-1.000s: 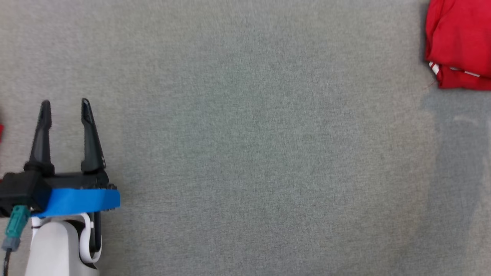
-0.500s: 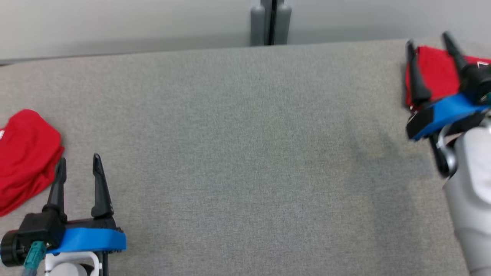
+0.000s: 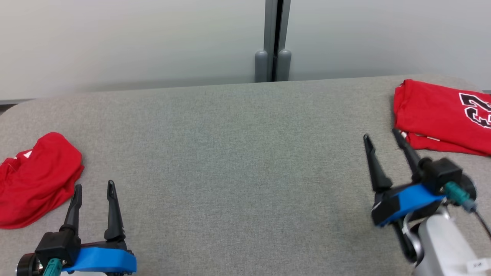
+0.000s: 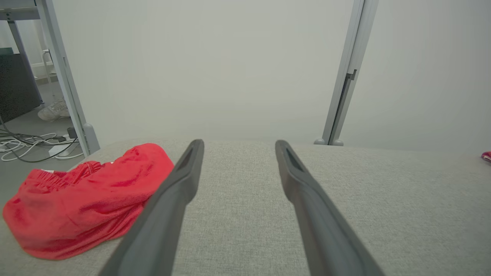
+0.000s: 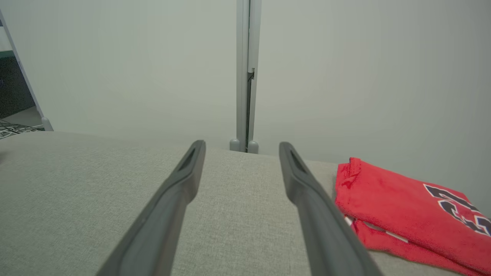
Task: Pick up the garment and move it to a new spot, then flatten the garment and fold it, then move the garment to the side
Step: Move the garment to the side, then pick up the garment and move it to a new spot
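folded garment (image 3: 433, 111) right edge, crumpled garment (image 3: 38, 180) left, table (image 3: 238, 153) between

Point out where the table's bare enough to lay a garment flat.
The middle of the grey table is bare, bordered by the crumpled red garment on the left, the folded red jersey on the right and the far edge. Crowded: left edge beside the left gripper, and the far right corner past the right gripper.

The head camera looks forward and down over the grey table (image 3: 238, 153) toward the pale wall (image 3: 134, 42). Each wrist camera sits low, close over the table, sighting along the left pincer (image 4: 238, 142) or right pincer (image 5: 241, 143) toward that wall. All three share the grey post (image 3: 273, 38).
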